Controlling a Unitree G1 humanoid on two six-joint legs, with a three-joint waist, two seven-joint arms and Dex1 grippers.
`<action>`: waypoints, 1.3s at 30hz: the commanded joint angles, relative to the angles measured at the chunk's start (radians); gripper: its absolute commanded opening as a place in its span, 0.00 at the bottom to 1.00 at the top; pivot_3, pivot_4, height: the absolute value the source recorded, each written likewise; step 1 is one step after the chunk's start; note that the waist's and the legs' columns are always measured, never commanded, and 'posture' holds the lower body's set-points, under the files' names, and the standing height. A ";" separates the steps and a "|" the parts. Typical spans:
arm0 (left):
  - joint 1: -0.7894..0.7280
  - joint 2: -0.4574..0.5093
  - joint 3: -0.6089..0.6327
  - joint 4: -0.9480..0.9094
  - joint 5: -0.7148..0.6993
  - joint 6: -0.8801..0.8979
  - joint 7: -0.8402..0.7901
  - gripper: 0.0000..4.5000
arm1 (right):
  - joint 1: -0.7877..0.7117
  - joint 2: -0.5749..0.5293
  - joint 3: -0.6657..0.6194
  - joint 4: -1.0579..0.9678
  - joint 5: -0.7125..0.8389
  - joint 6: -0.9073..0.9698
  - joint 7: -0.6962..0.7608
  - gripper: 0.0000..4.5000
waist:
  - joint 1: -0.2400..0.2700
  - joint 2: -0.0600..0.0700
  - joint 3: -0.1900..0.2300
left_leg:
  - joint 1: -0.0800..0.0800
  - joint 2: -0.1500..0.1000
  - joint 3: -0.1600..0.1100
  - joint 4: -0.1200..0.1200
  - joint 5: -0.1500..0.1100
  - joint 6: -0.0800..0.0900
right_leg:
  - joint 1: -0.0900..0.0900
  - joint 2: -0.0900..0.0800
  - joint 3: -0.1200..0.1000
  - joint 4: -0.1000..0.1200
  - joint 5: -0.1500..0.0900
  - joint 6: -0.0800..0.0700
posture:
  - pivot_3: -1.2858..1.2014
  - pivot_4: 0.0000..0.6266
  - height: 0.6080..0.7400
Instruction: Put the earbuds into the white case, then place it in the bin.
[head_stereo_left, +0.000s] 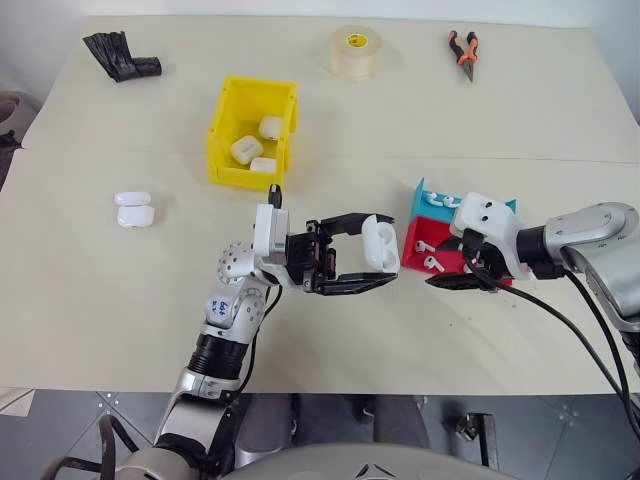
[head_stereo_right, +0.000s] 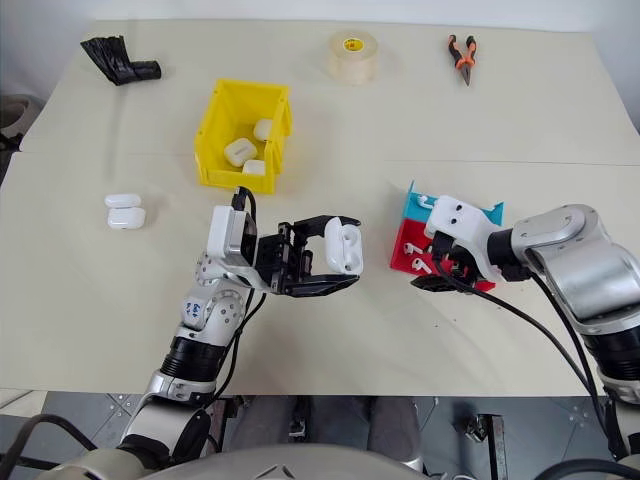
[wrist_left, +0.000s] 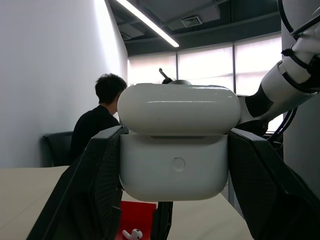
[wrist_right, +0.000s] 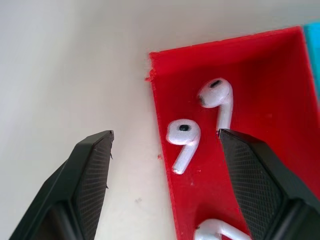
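Tabletop (head_stereo_left: 330, 330) — white case (head_stereo_left: 380, 245) lying flat

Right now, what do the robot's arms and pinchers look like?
Both arms are silver-grey metal with black joints and black cables. Each wrist has a white block. The left gripper and right gripper each have two black fingers with criss-cross textured pads.

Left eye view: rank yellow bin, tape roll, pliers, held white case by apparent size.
1. Yellow bin
2. Tape roll
3. Pliers and the white case in the left gripper: look alike, and the case sits nearer the camera, so unranked.
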 joint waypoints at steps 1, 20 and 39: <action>-0.002 -0.008 0.000 -0.024 -0.009 -0.012 -0.001 0.65 | -0.008 0.010 0.010 -0.028 -0.010 0.025 -0.046 0.78 | 0.000 0.000 0.000 | 0.000 0.000 0.000 0.000 0.000 0.000 | 0.000 0.000 0.000 0.000 0.000 0.000 | 0.52 0.24 1.00; -0.004 -0.008 0.001 -0.029 -0.010 -0.011 0.003 0.65 | -0.004 0.022 0.047 -0.046 0.000 0.051 -0.110 0.27 | -0.001 0.000 0.000 | 0.000 0.000 0.000 0.000 0.000 0.000 | 0.000 0.000 0.000 0.000 0.000 0.000 | 0.52 0.24 1.00; -0.012 0.017 0.011 -0.036 -0.040 0.034 -0.016 0.65 | 0.115 0.019 -0.205 -0.082 0.127 -0.074 -0.064 0.11 | 0.002 0.000 0.000 | 0.000 0.000 0.000 0.000 0.000 0.000 | 0.000 0.000 0.000 0.000 0.000 0.000 | 0.52 0.24 1.00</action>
